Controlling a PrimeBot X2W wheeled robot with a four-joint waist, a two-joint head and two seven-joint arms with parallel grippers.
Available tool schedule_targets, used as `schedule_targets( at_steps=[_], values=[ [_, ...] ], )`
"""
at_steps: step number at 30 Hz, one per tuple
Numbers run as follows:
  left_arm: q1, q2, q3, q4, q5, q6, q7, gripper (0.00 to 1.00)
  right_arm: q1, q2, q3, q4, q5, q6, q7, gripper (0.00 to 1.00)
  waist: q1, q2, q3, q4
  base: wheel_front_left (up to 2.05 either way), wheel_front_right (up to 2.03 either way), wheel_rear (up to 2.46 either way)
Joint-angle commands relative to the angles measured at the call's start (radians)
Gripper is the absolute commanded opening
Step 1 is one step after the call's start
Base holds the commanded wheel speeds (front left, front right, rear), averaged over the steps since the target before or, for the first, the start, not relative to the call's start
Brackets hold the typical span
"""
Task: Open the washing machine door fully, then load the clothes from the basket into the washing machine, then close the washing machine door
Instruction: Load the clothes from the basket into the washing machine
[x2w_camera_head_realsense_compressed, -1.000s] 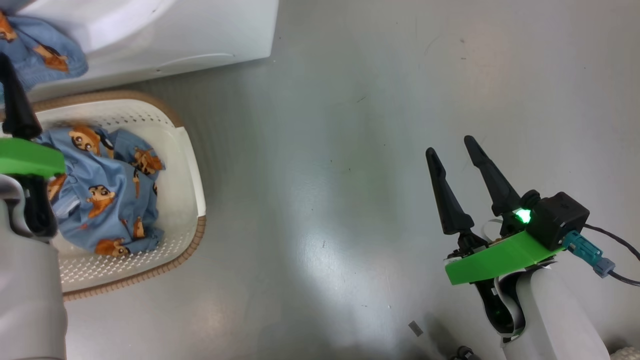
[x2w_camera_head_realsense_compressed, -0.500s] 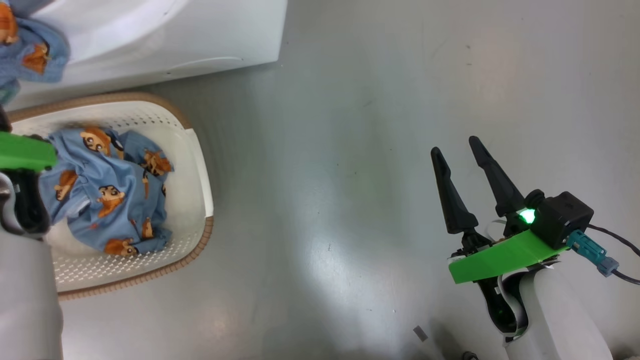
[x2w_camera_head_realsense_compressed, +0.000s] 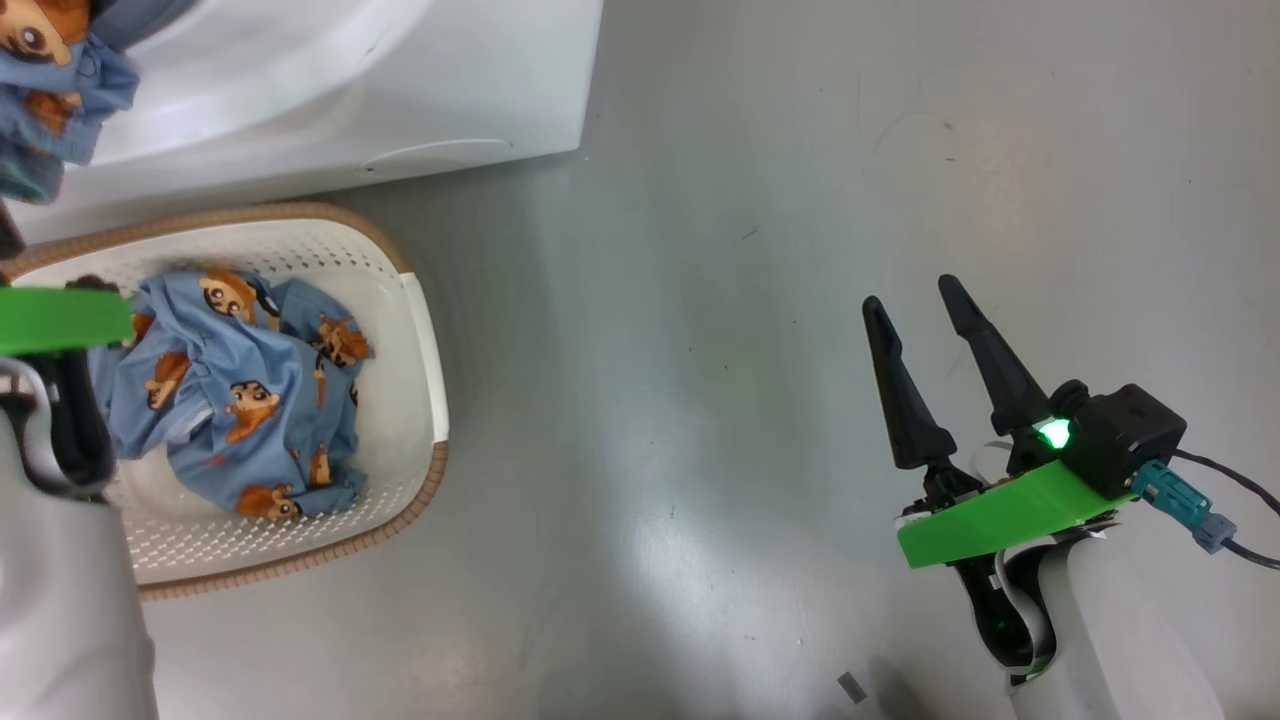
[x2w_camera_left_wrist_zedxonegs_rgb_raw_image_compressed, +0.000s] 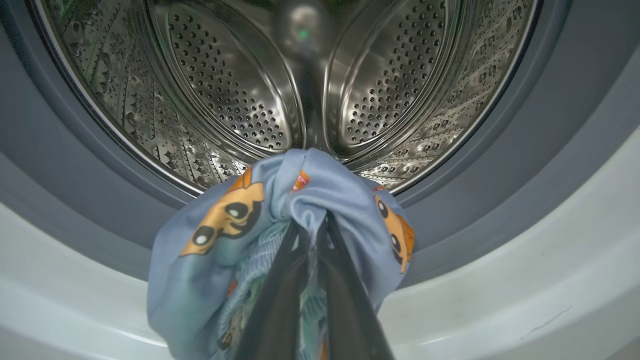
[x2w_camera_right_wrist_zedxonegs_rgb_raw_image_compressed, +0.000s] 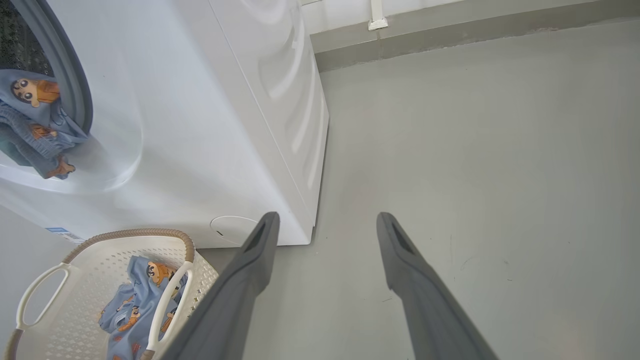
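Observation:
My left gripper (x2w_camera_left_wrist_zedxonegs_rgb_raw_image_compressed: 312, 220) is shut on a light blue garment (x2w_camera_left_wrist_zedxonegs_rgb_raw_image_compressed: 235, 235) of the clothes, printed with orange cartoon animals. It holds the garment at the lower lip of the washing machine's (x2w_camera_left_wrist_zedxonegs_rgb_raw_image_compressed: 500, 280) grey gasket (x2w_camera_left_wrist_zedxonegs_rgb_raw_image_compressed: 75, 175), in front of the steel drum (x2w_camera_left_wrist_zedxonegs_rgb_raw_image_compressed: 225, 100). The head view shows that garment (x2w_camera_head_realsense_compressed: 50, 60) at the top left, against the washing machine (x2w_camera_head_realsense_compressed: 350, 90). More clothes (x2w_camera_head_realsense_compressed: 250, 400) lie in the cream basket (x2w_camera_head_realsense_compressed: 400, 270) on the floor below. My right gripper (x2w_camera_head_realsense_compressed: 908, 292) hangs open over bare floor, well to the right. The washing machine door is out of view.
The basket (x2w_camera_right_wrist_zedxonegs_rgb_raw_image_compressed: 115, 235) stands right against the machine's front (x2w_camera_right_wrist_zedxonegs_rgb_raw_image_compressed: 200, 125), below its round cap (x2w_camera_right_wrist_zedxonegs_rgb_raw_image_compressed: 232, 227). My pale left forearm (x2w_camera_head_realsense_compressed: 60, 600) covers the basket's left end. Grey floor stretches to the right, up to a wall skirting (x2w_camera_right_wrist_zedxonegs_rgb_raw_image_compressed: 450, 35). A small scrap (x2w_camera_head_realsense_compressed: 852, 686) lies near my right arm.
The head camera has shifted, so the basket and machine sit further right and lower. My left gripper has shut on the garment at the machine's mouth. The right arm has stayed in place.

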Motion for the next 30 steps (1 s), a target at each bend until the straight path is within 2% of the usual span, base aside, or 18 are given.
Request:
schedule_targets(
  at_steps=[1, 10, 13, 19, 25, 30],
  values=[
    [-0.009, 0.04, 0.014, -0.02, 0.012, 0.0, -0.005, 0.0, 0.02, 0.002, 0.025, -0.016, 0.01, 0.006, -0.007, 1.0, 0.0, 0.0, -0.001, -0.001, 0.0, 0.0, 0.0],
    [-0.225, 0.123, -0.019, 0.12, 0.029, -0.002, -0.005, 0.0, 0.024, -0.001, 0.02, -0.026, 0.019, 0.006, -0.007, 1.0, 0.0, 0.0, 0.023, -0.029, 0.0, 0.0, 0.0],
    [-0.34, 0.158, -0.03, 0.198, 0.035, -0.002, -0.005, 0.0, 0.031, -0.003, 0.008, -0.035, 0.022, 0.006, -0.007, 1.0, 0.0, 0.0, 0.056, -0.031, 0.0, 0.0, 0.0],
    [-0.447, 0.188, -0.044, 0.31, 0.023, -0.002, 0.0, 0.0, 0.031, -0.005, 0.005, -0.044, 0.021, 0.006, -0.007, 1.0, 0.0, 0.0, 0.107, -0.031, 0.0, 0.0, 0.0],
    [-0.574, 0.225, -0.107, 0.391, -0.019, -0.003, 0.009, 0.0, 0.021, 0.0, 0.022, -0.046, 0.024, 0.006, -0.007, 1.0, 0.0, 0.0, 0.164, -0.034, 0.0, 0.0, 0.0],
    [-0.684, 0.289, -0.204, 0.404, -0.088, -0.003, 0.027, 0.0, -0.005, 0.007, 0.044, -0.048, 0.036, 0.006, -0.007, 1.0, 0.0, 0.0, 0.211, -0.054, 0.0, 0.0, 0.0]
  ],
)
